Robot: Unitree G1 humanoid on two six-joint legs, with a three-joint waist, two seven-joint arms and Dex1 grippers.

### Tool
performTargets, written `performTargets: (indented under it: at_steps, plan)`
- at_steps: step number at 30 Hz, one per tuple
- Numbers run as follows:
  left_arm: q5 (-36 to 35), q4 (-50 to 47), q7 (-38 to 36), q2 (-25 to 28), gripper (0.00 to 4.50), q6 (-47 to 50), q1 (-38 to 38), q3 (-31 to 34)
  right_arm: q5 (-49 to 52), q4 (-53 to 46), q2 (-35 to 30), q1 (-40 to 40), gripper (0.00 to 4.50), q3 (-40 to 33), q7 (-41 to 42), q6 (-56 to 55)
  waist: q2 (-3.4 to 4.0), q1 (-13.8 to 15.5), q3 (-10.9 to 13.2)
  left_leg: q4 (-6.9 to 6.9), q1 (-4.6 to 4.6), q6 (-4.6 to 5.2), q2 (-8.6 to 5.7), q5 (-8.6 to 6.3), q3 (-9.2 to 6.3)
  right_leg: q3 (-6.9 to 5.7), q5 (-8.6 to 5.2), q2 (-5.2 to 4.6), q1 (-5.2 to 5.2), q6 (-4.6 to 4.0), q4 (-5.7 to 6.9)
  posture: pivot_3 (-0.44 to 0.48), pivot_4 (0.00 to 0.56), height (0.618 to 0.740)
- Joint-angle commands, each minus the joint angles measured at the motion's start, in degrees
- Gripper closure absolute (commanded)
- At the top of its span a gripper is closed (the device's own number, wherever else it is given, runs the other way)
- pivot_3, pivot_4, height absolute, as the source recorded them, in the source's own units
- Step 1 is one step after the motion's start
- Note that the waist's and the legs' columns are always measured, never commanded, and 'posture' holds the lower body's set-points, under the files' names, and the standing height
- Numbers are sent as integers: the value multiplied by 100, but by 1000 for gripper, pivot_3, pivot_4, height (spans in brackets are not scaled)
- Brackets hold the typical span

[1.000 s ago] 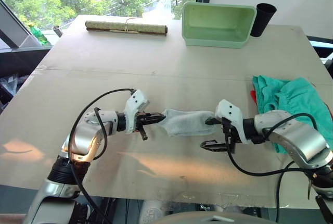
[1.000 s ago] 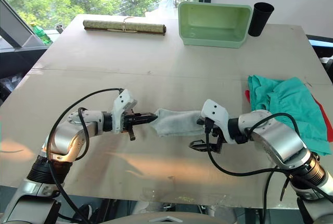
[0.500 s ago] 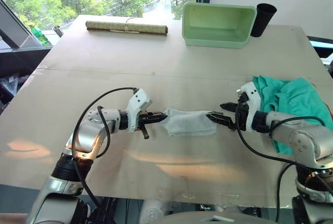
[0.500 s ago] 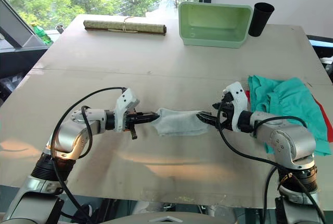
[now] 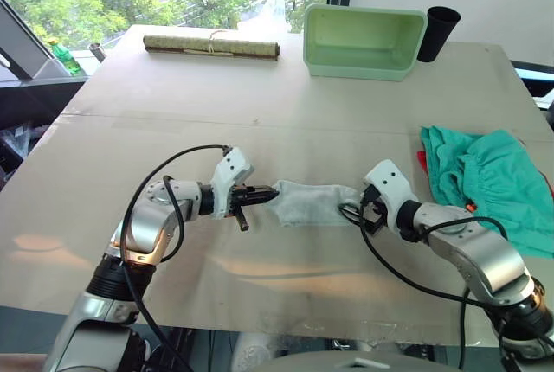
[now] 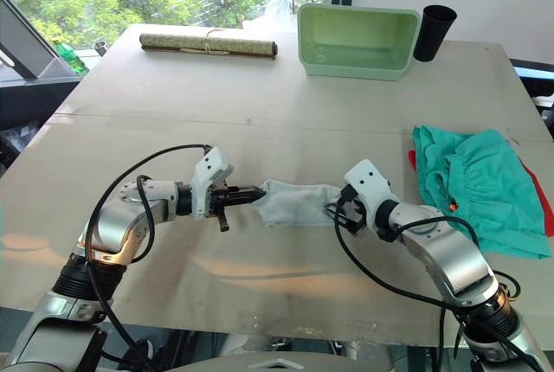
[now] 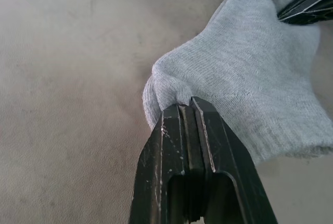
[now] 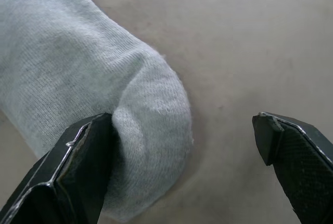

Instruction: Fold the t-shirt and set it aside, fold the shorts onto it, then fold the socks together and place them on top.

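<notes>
The light grey socks [image 5: 312,202] lie flat in the middle of the table. My left gripper [image 5: 264,194] is shut on their left end, with the knit pinched between its fingers [image 7: 187,110]. My right gripper [image 5: 353,214] stands open at their right end; in the right wrist view one fingertip [image 8: 88,146] touches the rounded sock end [image 8: 78,78] and the other is apart over bare table. The teal green shorts [image 5: 489,177] lie crumpled at the right edge on the red t-shirt [image 6: 545,208], of which just slivers show.
A pale green bin [image 5: 363,41] and a black cup [image 5: 437,30] stand at the far right of the table. A rolled mat [image 5: 210,46] lies at the far left. The table's front edge runs close below both arms.
My right gripper swung from below the socks' right end out toward the shorts, then came back to that end, open. The left gripper has kept its hold and barely moved.
</notes>
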Motion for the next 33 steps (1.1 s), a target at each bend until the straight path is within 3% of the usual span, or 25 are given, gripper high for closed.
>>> performTargets:
  at_steps: [1, 4, 7, 9, 13, 19, 27, 33]
  plan:
    - [41, 132, 75, -152, 4500, -515, -121, 205, -372, 226, -60, 230, 72, 401, -3, -86, -7, -2, -4, 0, 0, 0, 0, 0, 0, 0, 0, 0, 0, 0, 0, 0, 150, 735]
    - [-157, 205, -93, -86, 3490, -375, -192, 322, -465, 271, -15, 295, 0, 368, 8, -150, -9, -23, -5, 0, 4, -1, 1, 0, 0, 0, 0, 3, 0, 0, 3, 0, 150, 735]
    - [180, 485, 142, -74, 2144, -912, -284, 441, -462, 271, 52, 344, 0, 286, 35, -112, -9, -21, -6, 0, 5, -1, 2, 1, 0, 1, 0, 3, 1, 0, 4, 0, 150, 735]
    - [35, 711, -164, 105, 1316, -834, -442, 560, -378, 246, 110, 370, 0, 200, 92, -32, -13, -20, -8, 0, 5, -1, 2, 1, 0, 1, 0, 3, 2, 0, 4, 0, 150, 735]
    - [-121, 889, -836, 363, 1316, -934, -826, 566, -294, 194, 134, 416, 0, 122, 220, 102, -14, -9, -9, 0, 5, -1, 2, 1, 0, -1, 0, 4, 1, 0, 4, 0, 150, 735]
    - [-312, 130, -978, -311, 1316, -720, -1080, 23, -351, 250, 111, 403, 0, 122, 264, 154, -28, 2, -18, 3, 1, -2, 1, 1, 0, 0, 0, 2, 8, 0, -7, 0, 150, 735]
    - [829, 786, -573, -629, 1316, -1457, -1176, -822, -287, 128, 87, 429, 0, 60, 325, 330, -24, -7, -20, 2, 5, -1, 2, 1, 0, 4, 0, 8, 7, -1, -4, 0, 150, 735]
    - [1374, 1297, -348, -845, 1316, -1924, -1151, -1098, 93, -200, 220, 449, 0, -235, 406, 830, -25, 18, -20, 2, -2, -1, 1, 1, -1, 3, 0, 7, 7, -1, -14, 0, 150, 735]
